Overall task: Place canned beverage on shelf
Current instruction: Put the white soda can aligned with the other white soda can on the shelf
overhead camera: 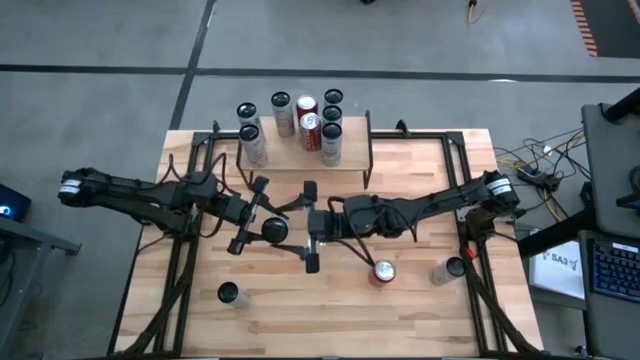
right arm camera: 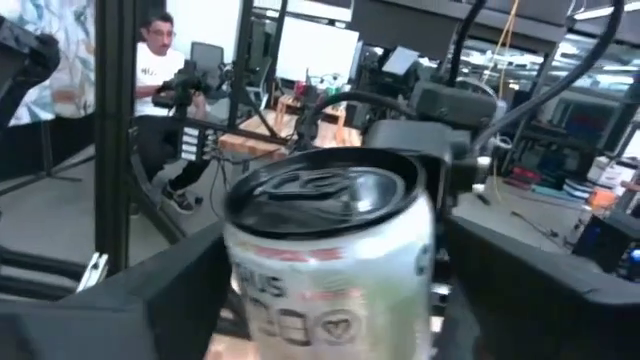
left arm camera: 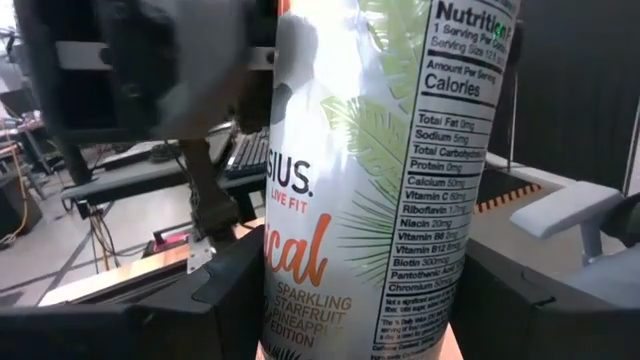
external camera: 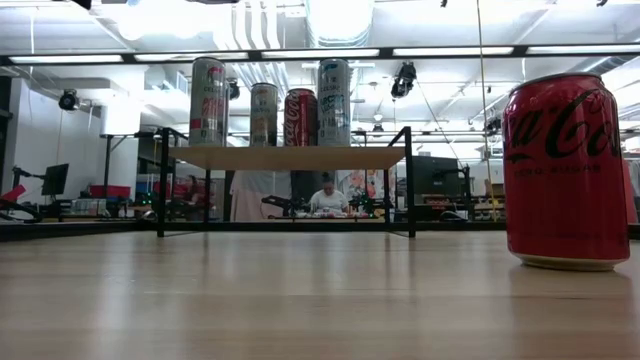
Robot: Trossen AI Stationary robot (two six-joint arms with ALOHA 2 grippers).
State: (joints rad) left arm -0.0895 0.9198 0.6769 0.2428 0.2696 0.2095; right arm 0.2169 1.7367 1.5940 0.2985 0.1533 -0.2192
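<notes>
Handover mid-worktop: left gripper (overhead camera: 262, 231) jaws clamp the tall white Celsius can (left arm camera: 385, 180); right gripper (overhead camera: 311, 228) jaws straddle it, part-open. Seat right squarely before left releases.

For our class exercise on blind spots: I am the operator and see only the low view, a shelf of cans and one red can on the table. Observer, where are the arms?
Observer: Above your view. The left gripper and right gripper meet in front of the shelf.
Operator: Is either holding anything?
Observer: Yes. The left gripper's fingers clamp a white Celsius can.
Operator: Is my red can the only loose one?
Observer: No. A dark can stands on the tabletop, on the left arm's side, far from the shelf.
</notes>
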